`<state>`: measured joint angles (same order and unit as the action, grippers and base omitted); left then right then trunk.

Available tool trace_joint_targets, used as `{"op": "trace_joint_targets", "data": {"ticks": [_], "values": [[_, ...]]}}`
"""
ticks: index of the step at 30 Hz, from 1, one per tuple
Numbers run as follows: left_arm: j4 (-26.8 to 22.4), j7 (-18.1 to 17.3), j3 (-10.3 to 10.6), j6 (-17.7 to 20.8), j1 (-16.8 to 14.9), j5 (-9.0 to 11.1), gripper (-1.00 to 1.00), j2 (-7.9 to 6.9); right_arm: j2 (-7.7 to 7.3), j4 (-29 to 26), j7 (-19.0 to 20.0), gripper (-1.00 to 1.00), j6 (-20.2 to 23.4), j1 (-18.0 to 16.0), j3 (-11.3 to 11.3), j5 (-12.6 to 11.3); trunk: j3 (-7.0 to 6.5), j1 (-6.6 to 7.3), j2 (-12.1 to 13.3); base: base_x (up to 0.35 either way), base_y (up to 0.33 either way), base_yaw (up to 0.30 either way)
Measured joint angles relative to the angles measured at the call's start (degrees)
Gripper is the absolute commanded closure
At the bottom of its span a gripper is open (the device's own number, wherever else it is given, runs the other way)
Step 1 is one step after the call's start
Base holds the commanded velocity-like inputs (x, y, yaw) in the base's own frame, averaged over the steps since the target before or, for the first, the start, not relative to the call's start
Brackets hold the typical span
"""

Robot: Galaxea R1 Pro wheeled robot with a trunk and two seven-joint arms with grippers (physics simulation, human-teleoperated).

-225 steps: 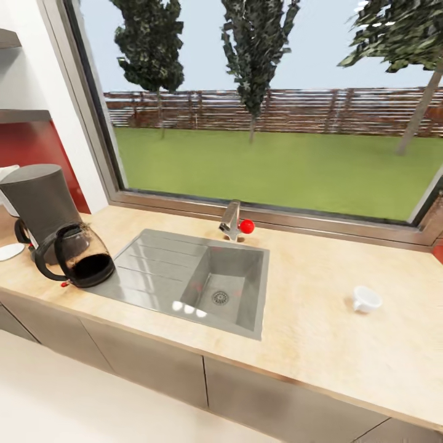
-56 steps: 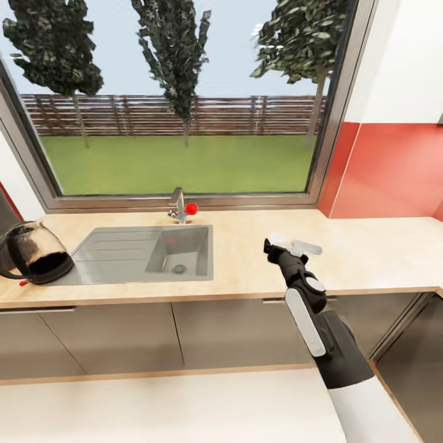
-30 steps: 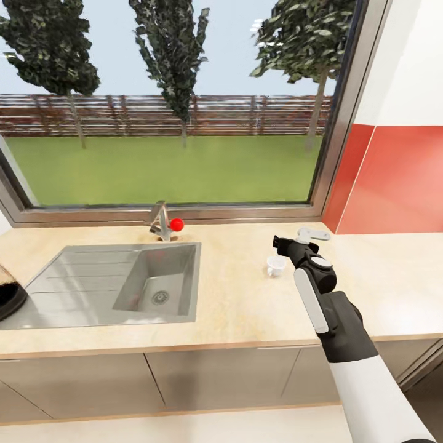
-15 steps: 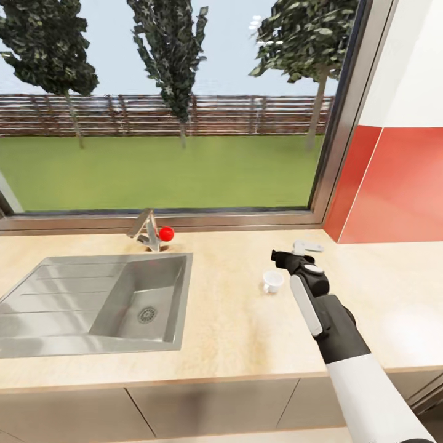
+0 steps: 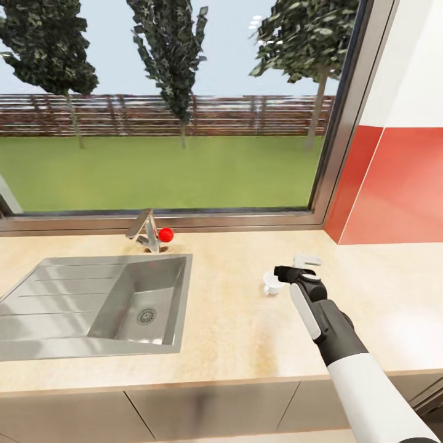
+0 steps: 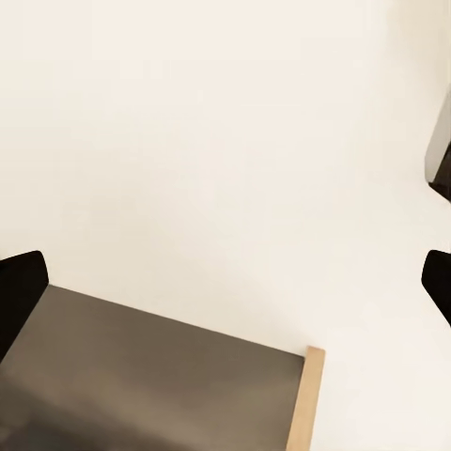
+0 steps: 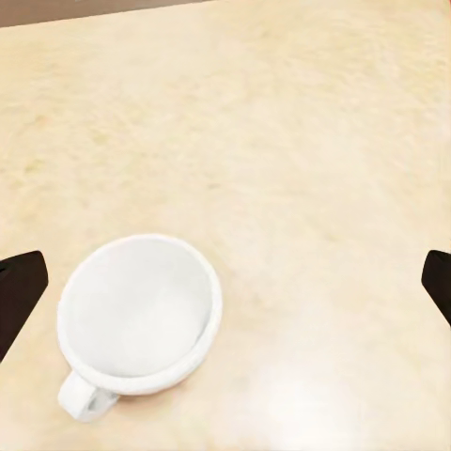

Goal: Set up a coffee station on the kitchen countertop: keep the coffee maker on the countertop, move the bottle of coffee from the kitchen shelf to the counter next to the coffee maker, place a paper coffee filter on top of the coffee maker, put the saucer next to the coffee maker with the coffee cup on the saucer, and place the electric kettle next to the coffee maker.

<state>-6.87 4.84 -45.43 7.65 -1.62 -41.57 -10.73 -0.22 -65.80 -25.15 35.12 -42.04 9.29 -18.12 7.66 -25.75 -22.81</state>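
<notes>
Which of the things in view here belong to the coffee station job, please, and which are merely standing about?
Belong to the job:
- coffee cup, upright on the kitchen countertop
- right gripper, open above the cup

Just there:
- steel sink
- tap with a red knob
- window
- red wall panel

A small white cup stands upright on a pale beige speckled worktop, its inside empty and its handle jutting from the rim. Two dark fingertips of the right hand sit wide apart at opposite edges, clear of the cup.

Home kitchen: sink, countertop.
</notes>
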Motion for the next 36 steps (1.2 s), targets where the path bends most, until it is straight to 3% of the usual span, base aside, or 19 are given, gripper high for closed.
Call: {"op": "trace_joint_targets", "data": {"ticks": [12, 36], "values": [[3.26, 0.32, 0.14, -0.04, 0.79, 0.12, -1.00, -0.14, -0.02, 4.28, 0.00, -1.00, -0.02, 0.00, -0.02, -0.01, 0.01, 0.02, -0.01, 0.055, 0.000, 0.000], [3.55, 0.61, 0.10, -0.12, 1.80, -0.90, -1.00, -0.11, -0.05, 7.58, -0.01, -1.00, -0.09, -0.01, -0.03, -0.03, 0.02, 0.00, -0.01, 0.093, 0.000, 0.000]]}}
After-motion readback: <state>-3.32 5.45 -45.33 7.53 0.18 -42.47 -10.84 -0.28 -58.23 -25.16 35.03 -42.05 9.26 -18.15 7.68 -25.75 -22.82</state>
